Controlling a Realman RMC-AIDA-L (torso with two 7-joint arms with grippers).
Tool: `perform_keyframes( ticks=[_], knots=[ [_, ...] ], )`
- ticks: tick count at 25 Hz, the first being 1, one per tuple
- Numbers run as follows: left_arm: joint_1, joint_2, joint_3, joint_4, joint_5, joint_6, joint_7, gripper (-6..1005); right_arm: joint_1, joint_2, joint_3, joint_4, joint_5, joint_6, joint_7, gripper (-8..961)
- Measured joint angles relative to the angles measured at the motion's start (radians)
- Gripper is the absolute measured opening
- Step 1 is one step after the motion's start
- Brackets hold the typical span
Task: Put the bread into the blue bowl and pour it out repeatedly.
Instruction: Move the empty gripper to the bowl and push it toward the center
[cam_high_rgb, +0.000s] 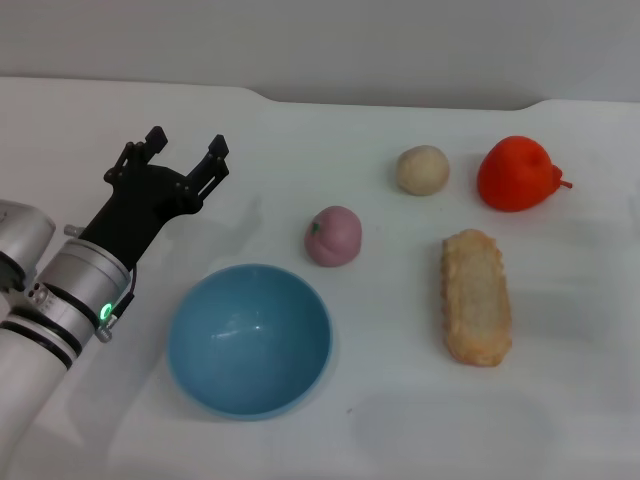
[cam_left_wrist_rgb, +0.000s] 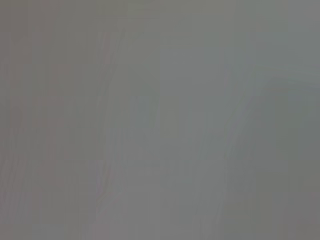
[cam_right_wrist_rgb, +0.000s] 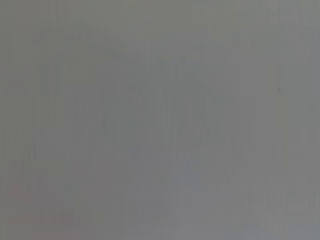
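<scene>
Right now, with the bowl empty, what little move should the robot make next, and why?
Probably swing the left pincer across toward the bread. The blue bowl holds nothing, the bread lies flat on the table off to the bowl's right, and this pincer hovers open and empty beyond the bowl's left side. The right arm is out of sight.

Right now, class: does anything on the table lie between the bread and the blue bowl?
No. The bread lies apart from the blue bowl, with only bare table between them.
</scene>
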Motion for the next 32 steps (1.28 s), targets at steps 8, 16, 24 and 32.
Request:
perform_keyframes(
  ticks=[8,16,24,32],
  knots=[
    [-0.003,-0.001,0.015,-0.008,0.002,-0.039,-0.088,834,0.001,-0.002,0.005,-0.004,0.004,0.001,-0.001,575],
    [-0.018,0.009,0.023,0.021,0.008,-0.039,-0.154,834,0.002,-0.002,0.003,-0.006,0.005,0.003,-0.001,574],
    [-0.231,0.045,0.009,0.018,0.056,-0.080,-0.308,835,0.002,-0.002,0.000,-0.006,0.003,0.003,-0.001,572],
    [-0.424,0.011,-0.289,0.028,0.148,-0.150,-0.093,835,-0.006,0.000,-0.001,-0.006,0.000,0.003,-0.001,571]
  ],
)
